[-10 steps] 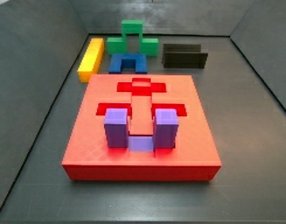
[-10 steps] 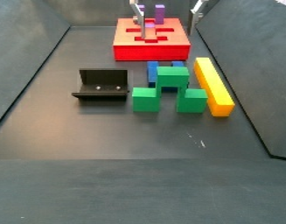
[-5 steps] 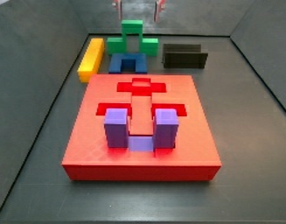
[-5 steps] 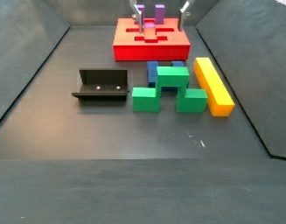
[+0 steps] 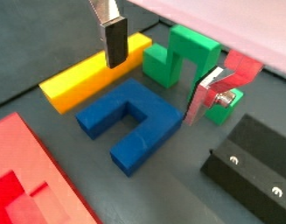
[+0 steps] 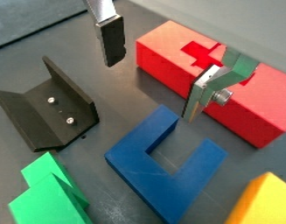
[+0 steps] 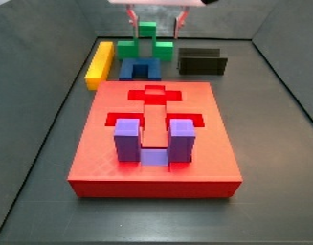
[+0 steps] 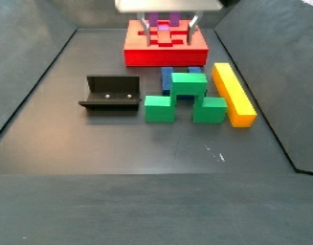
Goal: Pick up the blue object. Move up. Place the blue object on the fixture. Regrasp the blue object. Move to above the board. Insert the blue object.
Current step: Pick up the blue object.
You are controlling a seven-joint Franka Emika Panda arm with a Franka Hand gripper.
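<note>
A: Where is the blue object (image 5: pixel 131 127)?

B: Flat on the floor, close to the green block (image 5: pixel 180 54), beside the yellow bar (image 5: pixel 94 73). The gripper (image 6: pixel 156 73) hangs above it, jaws spread, grasping nothing.

A: Best approach?

B: I'd centre both fingers (image 5: pixel 114 40) across 1 prong, clear of the green block, then descend.

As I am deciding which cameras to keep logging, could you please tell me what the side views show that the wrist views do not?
Only the side views show the purple U-shaped block standing in the board, and the board whole. Only the wrist views show the blue object's full U shape unobstructed, with the gripper open and empty above it, its fingers apart. Both share the blue object, green block, yellow bar, fixture and part of the board.
</note>
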